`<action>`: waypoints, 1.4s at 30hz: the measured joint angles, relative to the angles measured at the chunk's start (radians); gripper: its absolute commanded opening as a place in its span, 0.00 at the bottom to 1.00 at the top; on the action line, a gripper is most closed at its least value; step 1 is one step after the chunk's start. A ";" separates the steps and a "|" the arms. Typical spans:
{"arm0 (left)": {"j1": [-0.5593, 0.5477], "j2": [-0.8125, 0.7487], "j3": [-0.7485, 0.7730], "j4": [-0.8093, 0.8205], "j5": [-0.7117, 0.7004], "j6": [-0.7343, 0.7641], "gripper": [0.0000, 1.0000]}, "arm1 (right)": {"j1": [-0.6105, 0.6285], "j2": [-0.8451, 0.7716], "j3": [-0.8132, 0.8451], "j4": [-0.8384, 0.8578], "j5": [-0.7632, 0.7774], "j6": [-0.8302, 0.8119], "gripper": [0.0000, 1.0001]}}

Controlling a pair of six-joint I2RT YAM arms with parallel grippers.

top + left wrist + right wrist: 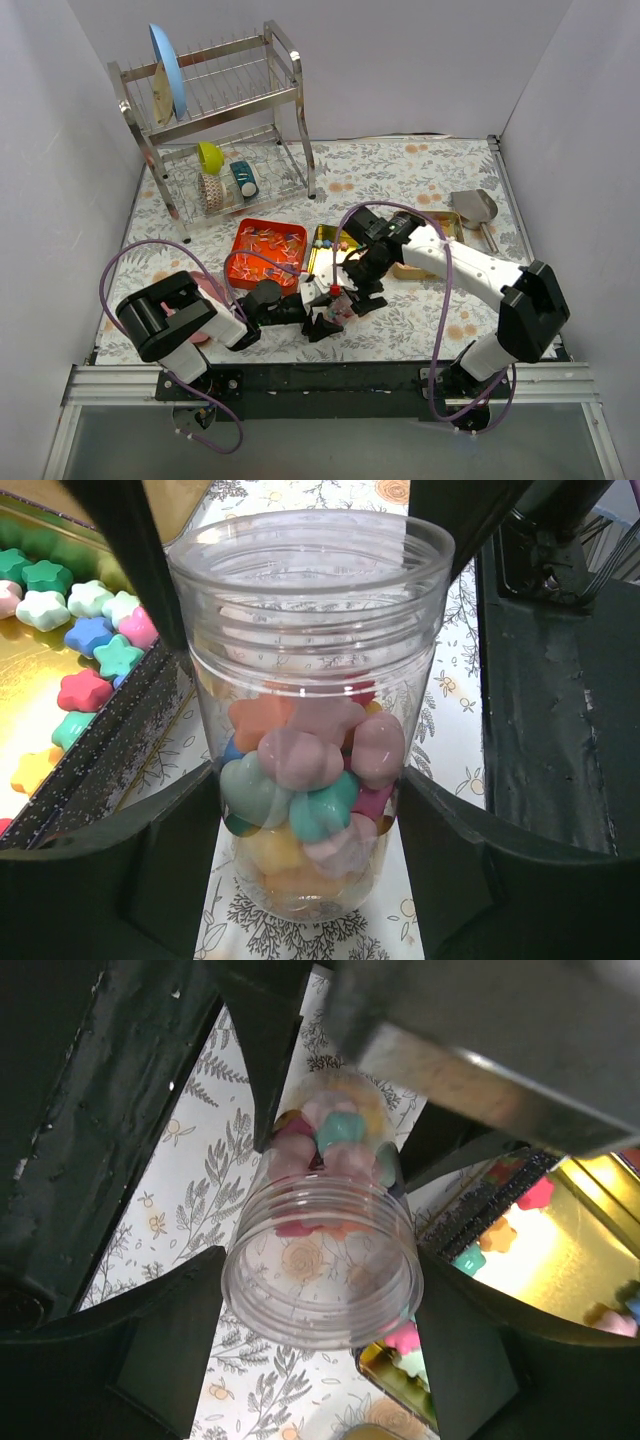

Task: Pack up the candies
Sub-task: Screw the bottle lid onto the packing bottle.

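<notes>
Nearest the arm bases, on the flowered worktop [400,170]: left tool [318,318] closed on a clear plastic jar [310,630], one dark finger pressed to each side of its lower half. Jar lidless, mouth up; resting on the cloth or held just above it, cannot tell which. Inside, candies [300,770] filling about half the jar: pastel pieces in pink, teal, orange and yellow, heaped against the wall.

Directly over the jar's mouth, right tool [320,1295], reaching in from the right side and spread wide, a finger on either side of the threaded rim. Contact with the plastic not clear.

Just beside the jar, an open gold tin [100,750] with dark glittery walls, more of the candies [88,635] lying loose in it: stars in white, blue, green, pink and yellow.

Beyond and to the left, an orange tray [262,222] of small wrapped pieces. Farther right, near the side wall, a metal scoop [474,207] lying well apart from the rest.

At the back left, a wire dish rack [215,120], a blue plate [168,70] standing on edge in its top tier.
</notes>
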 measured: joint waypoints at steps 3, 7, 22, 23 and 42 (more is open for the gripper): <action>0.004 0.000 0.000 -0.001 -0.001 0.000 0.00 | 0.002 0.054 0.026 -0.002 -0.016 0.025 0.75; 0.006 0.001 0.000 -0.001 -0.003 0.000 0.00 | 0.003 0.078 0.047 -0.006 -0.022 0.040 0.69; -0.005 0.021 0.009 0.003 -0.032 0.022 0.00 | 0.071 0.028 -0.003 0.150 0.078 0.349 0.56; -0.008 0.021 0.009 0.003 -0.035 0.024 0.00 | 0.077 0.014 -0.016 0.169 0.094 0.394 0.56; -0.008 0.025 0.014 0.006 -0.129 0.011 0.00 | 0.071 -0.036 0.030 0.130 0.198 0.708 0.98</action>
